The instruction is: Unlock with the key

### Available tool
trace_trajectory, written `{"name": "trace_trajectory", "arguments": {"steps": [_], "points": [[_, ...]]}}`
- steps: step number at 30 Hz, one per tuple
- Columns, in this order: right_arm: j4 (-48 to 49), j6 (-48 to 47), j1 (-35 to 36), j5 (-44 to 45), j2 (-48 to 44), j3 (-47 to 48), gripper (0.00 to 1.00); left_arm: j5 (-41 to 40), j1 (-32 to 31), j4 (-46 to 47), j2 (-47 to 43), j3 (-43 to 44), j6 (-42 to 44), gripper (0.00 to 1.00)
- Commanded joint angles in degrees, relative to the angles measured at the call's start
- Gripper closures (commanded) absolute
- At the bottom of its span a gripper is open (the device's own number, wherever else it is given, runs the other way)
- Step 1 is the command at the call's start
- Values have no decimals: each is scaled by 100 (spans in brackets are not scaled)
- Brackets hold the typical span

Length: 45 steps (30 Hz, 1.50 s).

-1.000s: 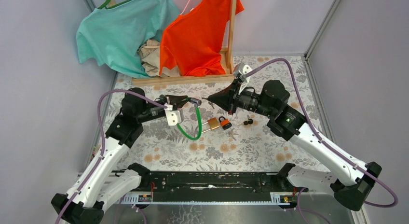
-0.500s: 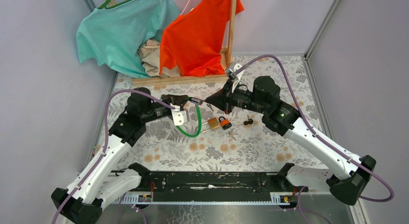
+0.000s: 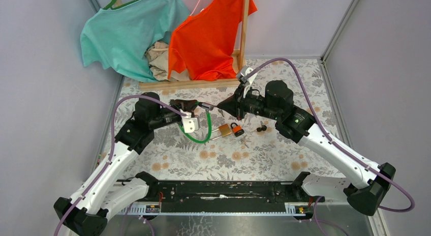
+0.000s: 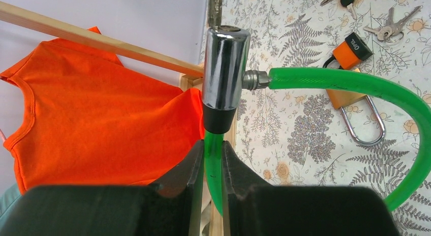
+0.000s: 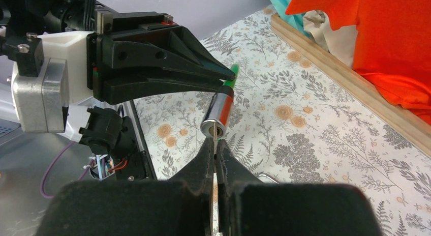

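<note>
The left gripper (image 4: 212, 150) pinches the green cable lock (image 4: 330, 81) below its chrome cylinder (image 4: 225, 68), presenting the keyhole (image 5: 212, 128). The right gripper (image 5: 215, 145) pinches the thin metal key (image 4: 214, 7), aligned for insertion.

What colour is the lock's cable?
Bright green; the cable shows best in the left wrist view.
</note>
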Motion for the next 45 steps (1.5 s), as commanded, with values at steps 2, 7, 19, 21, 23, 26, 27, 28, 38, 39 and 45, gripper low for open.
{"name": "trace_trajectory", "arguments": {"steps": [2, 7, 19, 21, 23, 26, 27, 28, 38, 39, 45], "points": [[19, -169, 44, 246, -42, 219, 100, 19, -69, 172, -73, 301, 162, 100], [27, -187, 51, 198, -46, 154, 100, 18, -68, 172, -61, 305, 142, 100], [252, -168, 51, -11, -112, 34, 100, 28, -95, 150, -15, 358, 131, 100], [250, -173, 48, -11, -81, 47, 100, 33, -101, 135, -18, 365, 147, 100], [259, -163, 51, 0, -62, 54, 100, 47, -103, 111, -24, 375, 146, 100], [250, -169, 46, 17, -46, 56, 100, 52, -113, 90, -36, 406, 143, 100], [250, -178, 49, 14, -40, 56, 100, 46, -119, 73, -29, 421, 148, 100], [246, -173, 49, 27, -31, 54, 100, 40, -121, 40, -14, 449, 153, 100], [258, -213, 136, 247, 29, 66, 100, -98, -198, -177, 122, 719, -133, 100], [263, -222, 159, 286, 31, 66, 100, -134, -211, -202, 144, 743, -165, 100], [336, -216, 247, 496, 78, 86, 100, -197, -265, -482, 238, 879, -106, 100]]}}
